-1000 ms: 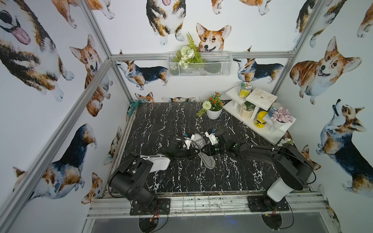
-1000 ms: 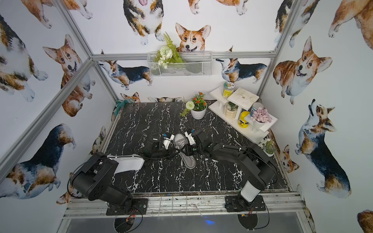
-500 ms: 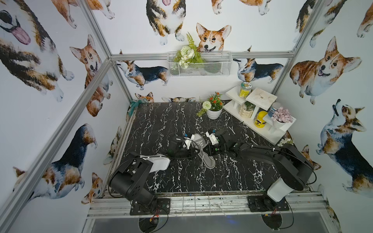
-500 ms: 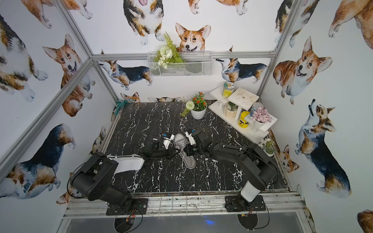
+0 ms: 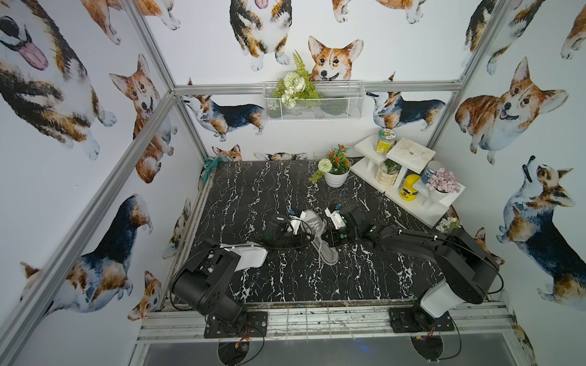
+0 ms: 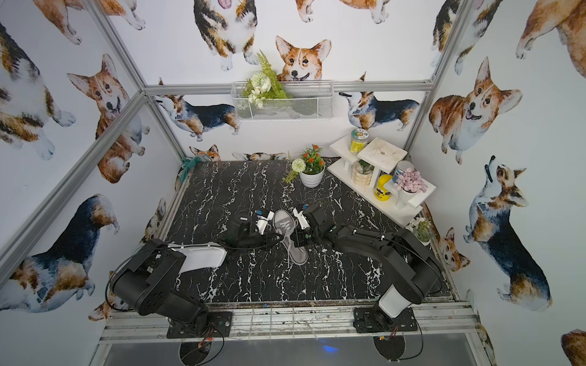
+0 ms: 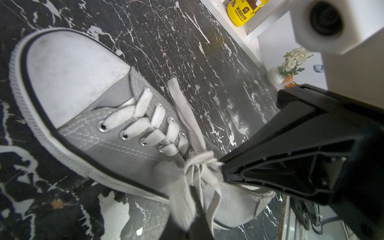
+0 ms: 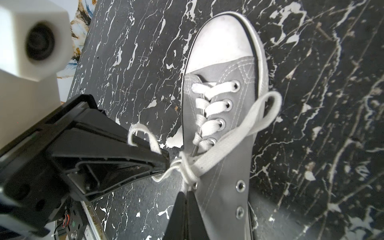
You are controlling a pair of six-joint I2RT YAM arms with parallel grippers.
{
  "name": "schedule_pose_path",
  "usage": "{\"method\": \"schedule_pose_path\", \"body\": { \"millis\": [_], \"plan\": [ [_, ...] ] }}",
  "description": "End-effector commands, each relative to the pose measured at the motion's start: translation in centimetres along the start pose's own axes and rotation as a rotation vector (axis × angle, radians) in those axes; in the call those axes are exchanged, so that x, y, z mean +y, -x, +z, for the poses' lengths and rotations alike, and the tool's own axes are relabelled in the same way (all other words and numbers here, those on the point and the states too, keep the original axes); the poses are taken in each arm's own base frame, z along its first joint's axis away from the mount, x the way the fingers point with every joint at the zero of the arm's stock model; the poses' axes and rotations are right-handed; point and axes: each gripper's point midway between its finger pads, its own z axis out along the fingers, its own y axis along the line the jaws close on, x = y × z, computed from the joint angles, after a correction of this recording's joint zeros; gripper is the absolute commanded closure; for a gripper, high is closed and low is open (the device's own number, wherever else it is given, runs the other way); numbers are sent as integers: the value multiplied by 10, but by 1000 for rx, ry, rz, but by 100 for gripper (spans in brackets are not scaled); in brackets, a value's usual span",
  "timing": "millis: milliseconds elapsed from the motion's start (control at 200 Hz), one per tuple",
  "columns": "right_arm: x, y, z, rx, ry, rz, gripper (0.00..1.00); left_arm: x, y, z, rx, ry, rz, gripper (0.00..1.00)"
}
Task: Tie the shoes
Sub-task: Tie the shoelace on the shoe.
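On one table (image 5: 253, 190), one sneaker (image 5: 314, 221); left pincer (image 8: 165, 162), right pincer (image 7: 224, 168) clamp laces (image 8: 239, 133)

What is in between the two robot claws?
The knot of the white laces on the grey sneaker. The left gripper and right gripper each pinch a lace beside it. Both wrist views show this.

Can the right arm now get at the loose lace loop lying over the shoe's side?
Probably yes, but not at once. The loop lies uncovered near the right gripper, with nothing between them; but this gripper is shut on the laces at the knot and must first let go.
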Motion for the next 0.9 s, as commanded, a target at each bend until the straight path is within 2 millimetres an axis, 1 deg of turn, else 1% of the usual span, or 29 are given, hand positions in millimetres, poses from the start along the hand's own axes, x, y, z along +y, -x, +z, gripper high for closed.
{"method": "schedule_pose_path", "body": {
  "millis": [0,230,375,541,786,826,896],
  "plan": [
    [6,-4,-5,19,36,-16,94,-1,4,1,-8,-2,19,100],
    [30,-8,-13,35,166,-19,94,0,5,3,-5,0,19,100],
    [45,-6,-20,30,243,-21,95,0,6,3,-6,1,20,100],
    [57,-5,-27,28,309,-13,95,1,5,3,-4,1,19,100],
    [66,-4,-32,30,366,-3,94,1,4,4,-1,1,19,100],
    [65,-4,-32,29,364,-2,93,1,4,4,0,0,19,100],
    [58,-7,-29,41,347,6,89,1,5,4,-1,0,20,100]
  ]
}}
